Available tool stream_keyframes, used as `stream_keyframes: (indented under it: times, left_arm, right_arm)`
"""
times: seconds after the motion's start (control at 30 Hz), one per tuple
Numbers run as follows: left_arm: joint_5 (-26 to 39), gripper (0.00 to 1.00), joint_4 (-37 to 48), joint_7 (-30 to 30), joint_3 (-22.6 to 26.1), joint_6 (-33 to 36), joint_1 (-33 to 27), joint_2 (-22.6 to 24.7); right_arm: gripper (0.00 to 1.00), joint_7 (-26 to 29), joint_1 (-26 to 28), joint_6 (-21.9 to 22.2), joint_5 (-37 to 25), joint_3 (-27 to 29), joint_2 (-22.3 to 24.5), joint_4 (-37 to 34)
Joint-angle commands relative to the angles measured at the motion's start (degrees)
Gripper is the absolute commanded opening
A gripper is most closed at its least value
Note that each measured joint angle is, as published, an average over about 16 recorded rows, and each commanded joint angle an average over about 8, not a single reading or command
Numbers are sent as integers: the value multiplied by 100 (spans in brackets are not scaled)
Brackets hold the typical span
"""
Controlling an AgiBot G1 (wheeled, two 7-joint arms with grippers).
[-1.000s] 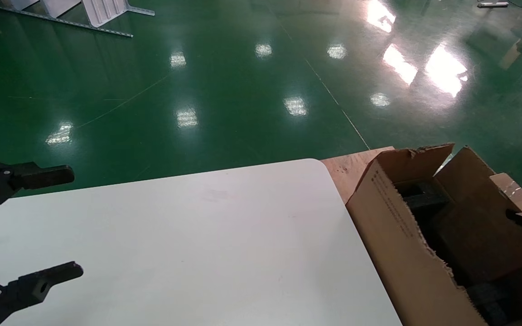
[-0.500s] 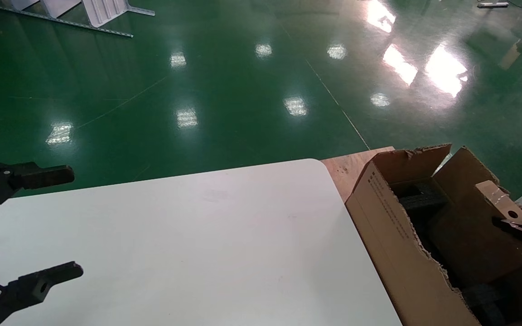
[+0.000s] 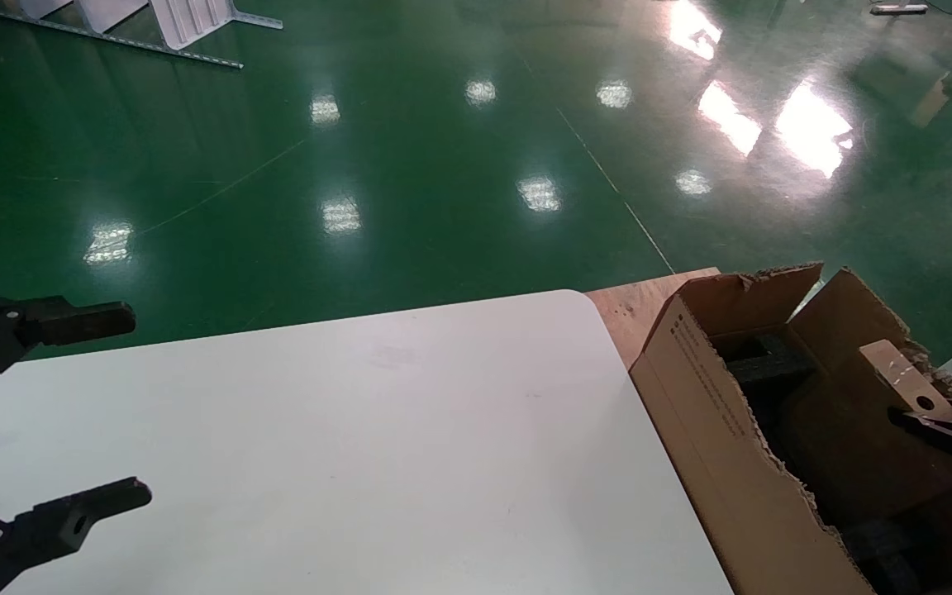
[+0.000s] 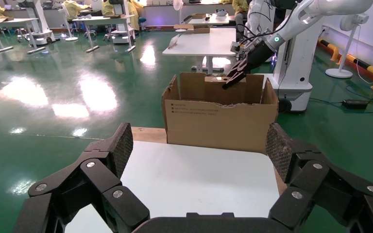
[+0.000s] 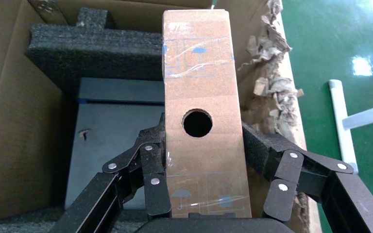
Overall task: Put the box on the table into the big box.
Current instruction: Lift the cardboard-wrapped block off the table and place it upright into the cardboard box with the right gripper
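Observation:
The small brown box point(image 5: 201, 97), taped and with a round hole in its top face, is clamped between the fingers of my right gripper point(image 5: 204, 141). In the head view the box point(image 3: 897, 376) hangs tilted inside the open top of the big box point(image 3: 716, 430), with the right gripper point(image 3: 939, 430) at the carton's right side. The big box stands just off the right end of the white table point(image 3: 360, 446). My left gripper point(image 3: 133, 405) is open with nothing in it, parked over the table's left end.
Black foam blocks point(image 5: 97, 48) and a dark flat panel point(image 5: 111, 141) lie inside the big box, under the held box. Torn cardboard shreds point(image 5: 272, 82) line its right wall. A wooden board point(image 3: 633, 306) sits under the carton. Green floor surrounds the table.
My right gripper has carried the small box leftward and lower, deeper over the big box's opening. The left arm has not moved.

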Motion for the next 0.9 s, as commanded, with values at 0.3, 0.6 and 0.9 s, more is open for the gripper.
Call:
stream_keyframes:
  times: [0.3,0.6,0.9]
  left_arm:
    - [0,100,0,0,0,0,0,0]
    - [-1,100,2,1,0,-2,1,-1]
    - [-2,100,2,1,0,-2,1,-1]
  right_arm:
    - [14,85,-10,60,-28,-21,-12,54]
    - [100,144,-13,77,-65,-46,-21,98]
    - [100,135,-19,75,-98,-53,-17,90]
